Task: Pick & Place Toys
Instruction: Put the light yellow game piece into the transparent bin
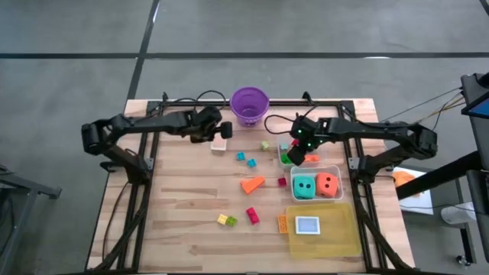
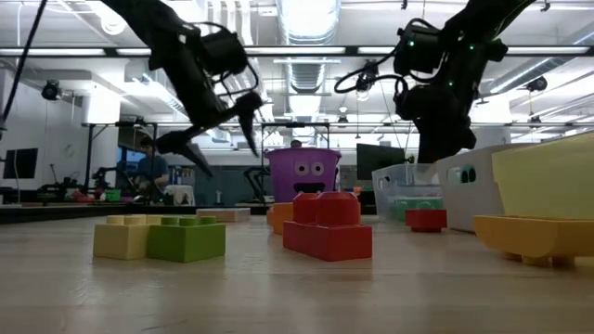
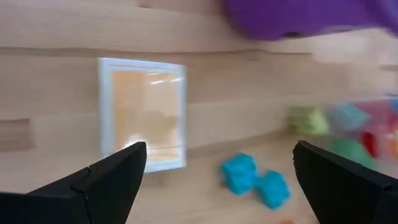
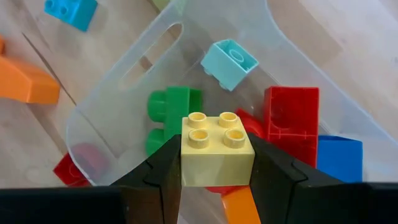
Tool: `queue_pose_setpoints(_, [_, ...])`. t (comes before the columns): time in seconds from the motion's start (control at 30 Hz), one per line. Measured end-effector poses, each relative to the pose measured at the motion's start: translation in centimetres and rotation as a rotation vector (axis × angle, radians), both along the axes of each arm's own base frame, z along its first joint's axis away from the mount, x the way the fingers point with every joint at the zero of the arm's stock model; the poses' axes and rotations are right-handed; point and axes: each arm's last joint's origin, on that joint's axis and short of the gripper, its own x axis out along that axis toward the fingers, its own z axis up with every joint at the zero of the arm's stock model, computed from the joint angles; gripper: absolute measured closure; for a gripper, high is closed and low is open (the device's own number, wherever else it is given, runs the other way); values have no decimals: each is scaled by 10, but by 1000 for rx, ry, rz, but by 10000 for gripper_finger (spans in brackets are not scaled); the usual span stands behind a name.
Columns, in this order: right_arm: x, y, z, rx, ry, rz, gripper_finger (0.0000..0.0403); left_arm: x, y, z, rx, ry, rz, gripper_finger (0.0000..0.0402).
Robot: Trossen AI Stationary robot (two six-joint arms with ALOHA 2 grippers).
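My right gripper point(image 1: 295, 154) hangs over a small clear tub point(image 4: 124, 68), shut on a pale yellow four-stud brick point(image 4: 217, 149). The tub holds green point(image 4: 168, 109), red point(image 4: 289, 118), blue and light teal bricks. My left gripper point(image 3: 217, 155) is open and empty above the table at the far left, over a small pale block, with two blue blocks point(image 3: 255, 180) close by. An orange wedge point(image 1: 252, 183), a red brick point(image 1: 252, 215), and yellow and green blocks point(image 1: 226, 220) lie loose on the table. My right gripper pinches the pale yellow brick by two opposite side walls point(image 4: 186, 163), one finger on each. The fingers come from above, pointing down into the tub. The brick sits level, studs up, lifted clear above the bricks in the tub.
The purple bucket point(image 1: 250, 105) stands at the far edge between the arms. A second clear tub point(image 1: 336, 169) holds a teal and an orange die. A yellow tray point(image 1: 336, 237) at the near right holds a card, with an orange block beside its left edge. A person shows far behind the table point(image 2: 148, 167).
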Motion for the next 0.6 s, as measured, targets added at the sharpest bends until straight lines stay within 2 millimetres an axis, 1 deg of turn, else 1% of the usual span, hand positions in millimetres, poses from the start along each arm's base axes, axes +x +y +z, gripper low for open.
queue_pose_setpoints(0.1, [2,0,1,-6,-12,4,263,-2,7,-5,-24,94,-7,9])
queue_pose_setpoints(0.17, [1,0,3,-10,-23,4,263,-2,11,-3,-27,148,-31,9])
queue_pose_setpoints(0.27, [2,-1,5,-16,-41,5,263,3,18,2,-5,207,-58,9])
queue_pose_setpoints(0.37, [3,-1,4,-15,-37,5,263,9,24,1,-1,259,-83,9])
queue_pose_setpoints(0.43, [3,-1,3,-16,-30,6,263,14,26,-2,-4,276,-98,9])
queue_pose_setpoints(0.6, [3,-3,2,-55,-14,-5,263,24,31,-17,-34,311,-111,9])
